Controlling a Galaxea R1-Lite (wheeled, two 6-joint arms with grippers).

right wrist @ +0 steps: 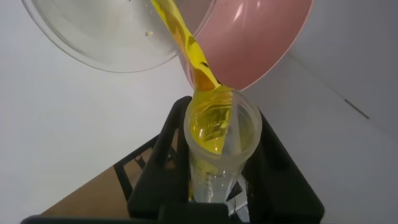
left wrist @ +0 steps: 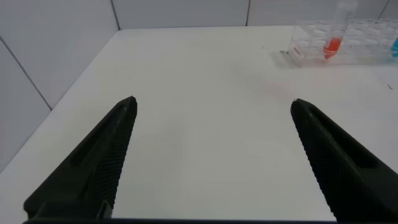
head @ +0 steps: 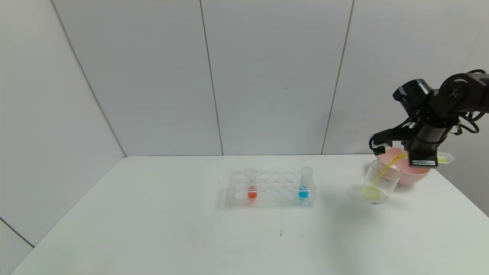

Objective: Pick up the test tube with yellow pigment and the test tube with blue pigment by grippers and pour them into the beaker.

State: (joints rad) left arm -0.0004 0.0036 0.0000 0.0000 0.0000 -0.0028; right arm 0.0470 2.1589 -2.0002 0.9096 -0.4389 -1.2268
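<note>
The left gripper (left wrist: 211, 162) is hanging spread over bare table (head: 153, 229), idle. At three o'clock, the right gripper (head: 422, 158) is pinching the test tube with yellow pigment (right wrist: 217, 143), tipping a stream into the beaker (head: 378, 181). Best keeping the mouth over the rim, tilting slowly. The test tube with blue pigment (head: 304, 183) is waiting in the rack (head: 271, 189) at twelve. The pink bowl (head: 412, 173) is crowding the beaker behind; the table edge is running near there.

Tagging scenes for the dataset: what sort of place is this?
Probably a mock chemistry bench in a robot test cell: a clear tube rack with coloured tubes, a beaker receiving yellow liquid from the right gripper's tube, and a bare white table between plain grey panels.
</note>
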